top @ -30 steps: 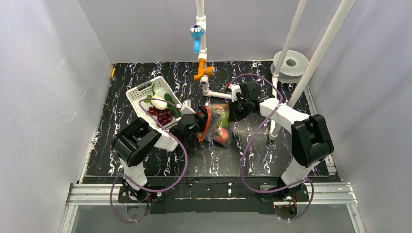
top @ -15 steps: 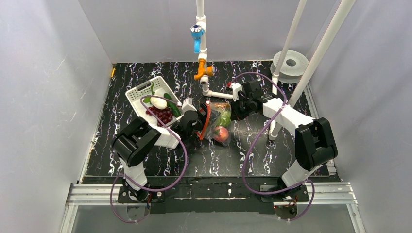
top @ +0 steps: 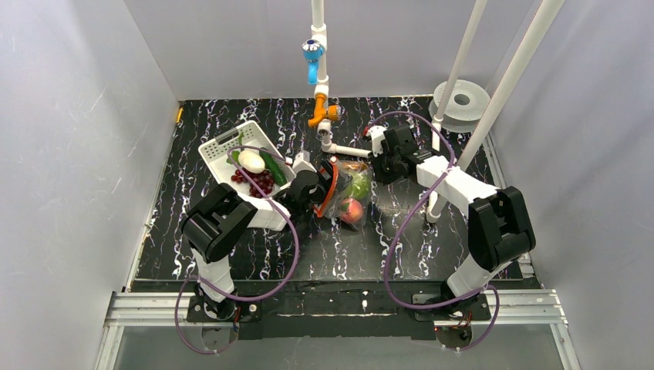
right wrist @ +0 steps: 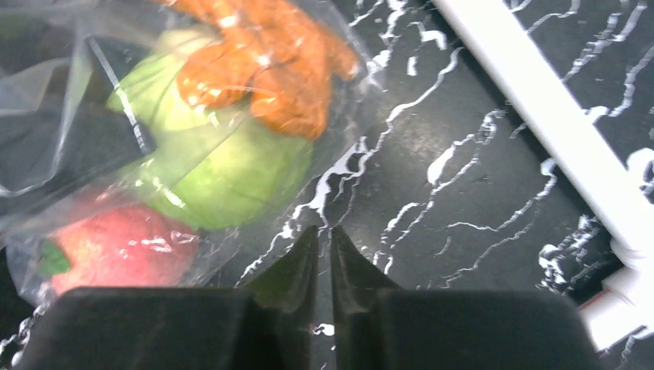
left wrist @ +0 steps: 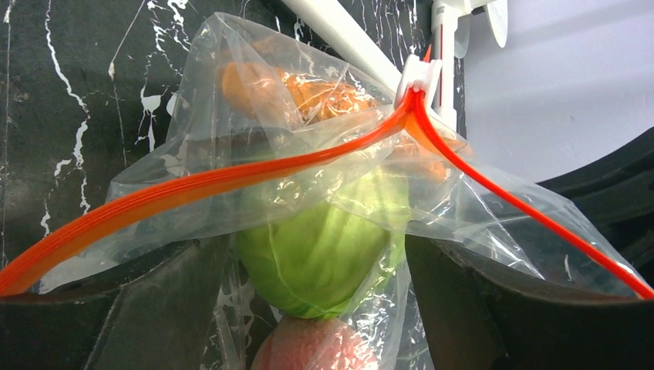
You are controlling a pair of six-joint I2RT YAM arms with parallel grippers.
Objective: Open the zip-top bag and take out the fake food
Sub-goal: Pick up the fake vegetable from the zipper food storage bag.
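Note:
The zip-top bag [top: 348, 194] lies mid-table with its orange-red zip strip [left wrist: 231, 176] parted. My left gripper [top: 311, 187] is open at the mouth. Its fingers [left wrist: 116, 308] stand wide apart under the plastic, either side of the green round vegetable [left wrist: 324, 247]. The pink-red peach [left wrist: 316, 351] lies below it and the orange piece [left wrist: 308, 91] beyond. My right gripper [right wrist: 325, 231] is shut and empty, just right of the bag [right wrist: 193, 139], over bare table. The white vegetable [top: 251, 161], cucumber [top: 271, 164] and grapes [top: 258, 182] lie in the white basket [top: 220, 145].
A white pipe stand with an orange fitting [top: 322, 116] and blue tap [top: 311, 52] rises behind the bag; its pipe [right wrist: 540, 116] runs close to my right gripper. A white spool [top: 461, 100] sits back right. White poles [top: 493, 100] slant over the right side.
My right gripper has drawn back from the bag toward the far side. My left gripper has pushed a little further toward the bag's mouth, and the bag has shifted slightly.

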